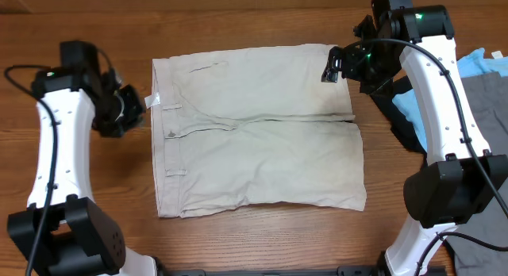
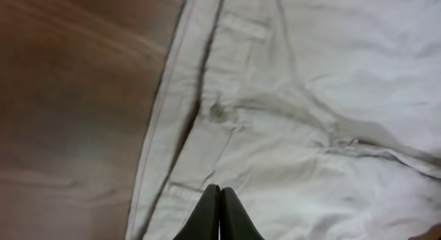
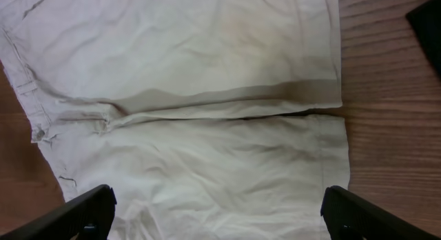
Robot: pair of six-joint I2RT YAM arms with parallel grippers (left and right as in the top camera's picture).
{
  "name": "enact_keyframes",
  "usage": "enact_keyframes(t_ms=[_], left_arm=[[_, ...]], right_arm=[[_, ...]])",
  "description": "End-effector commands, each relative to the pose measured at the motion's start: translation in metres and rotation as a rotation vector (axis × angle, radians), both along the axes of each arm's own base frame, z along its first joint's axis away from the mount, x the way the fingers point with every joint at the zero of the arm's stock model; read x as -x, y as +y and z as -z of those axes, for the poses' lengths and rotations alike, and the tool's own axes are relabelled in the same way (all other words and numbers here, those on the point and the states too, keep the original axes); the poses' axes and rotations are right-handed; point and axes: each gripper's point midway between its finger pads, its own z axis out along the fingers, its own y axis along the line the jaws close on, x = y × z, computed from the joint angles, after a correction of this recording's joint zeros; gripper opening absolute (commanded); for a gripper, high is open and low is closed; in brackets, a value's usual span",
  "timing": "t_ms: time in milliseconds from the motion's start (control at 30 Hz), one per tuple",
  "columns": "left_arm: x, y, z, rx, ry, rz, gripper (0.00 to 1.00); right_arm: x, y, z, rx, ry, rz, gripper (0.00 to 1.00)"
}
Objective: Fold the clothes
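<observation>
while the shorts [image 1: 254, 129] lie spread flat in the middle of the table [image 1: 254, 22], both arms hang at their edges with nothing gripped. seen from overhead, the waistband [image 1: 161, 149] runs down the left side and the two legs reach to the right, one farther from the robot and one nearer, with a crease line between them. the cloth is pale beige and lightly wrinkled, and a small white label [image 1: 152, 100] sticks out at the waistband's edge.

the left gripper [image 2: 220, 195] is clenched tight, its dark tips pressed together with no cloth between them. overhead it sits just beside the waistband, near the label. in its own camera the tips point roughly along the waistband. whether they touch the cloth i cannot tell.

the right gripper [image 1: 333, 66] is at the far right corner of the shorts, over the hem of the farther leg, and stands widely released. in its wrist view the two fingers [image 3: 83, 211] show at the bottom corners, well apart, with the shorts spread beneath them and nothing held.

at the right side of the table, behind the right arm, lie other clothes: a blue garment [image 1: 476, 63], a grey garment [image 1: 488, 109] beside it, and a black garment [image 3: 427, 19] near the legs' hems, apart from the shorts.
</observation>
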Motion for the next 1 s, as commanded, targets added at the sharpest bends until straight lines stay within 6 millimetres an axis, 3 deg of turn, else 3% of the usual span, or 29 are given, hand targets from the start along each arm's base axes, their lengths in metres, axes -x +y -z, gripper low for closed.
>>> enact_keyframes(t_ms=[0,133,267,433,800,967], left_arm=[[-0.037,-0.007,0.004,-0.104,-0.081,-0.031,0.04],[-0.07,-0.009,0.02,-0.216,-0.142,-0.025,0.04],[-0.092,-0.017,0.064,-0.214,-0.116,-0.002,0.04],[-0.092,-0.01,0.109,-0.253,-0.027,0.002,0.04],[-0.095,-0.004,0.164,-0.287,0.039,0.022,0.04],[-0.108,-0.005,0.204,-0.291,0.027,0.038,0.04]], right_arm=[[-0.001,-0.001,-0.01,0.004,-0.034,-0.005,1.0],[-0.001,-0.001,-0.01,0.004,-0.034,-0.005,1.0],[-0.001,-0.001,-0.01,0.004,-0.034,-0.005,1.0],[-0.001,-0.001,-0.01,0.004,-0.034,-0.005,1.0],[-0.001,-0.001,-0.01,0.004,-0.034,-0.005,1.0],[-0.001,-0.001,-0.01,0.004,-0.034,-0.005,1.0]])
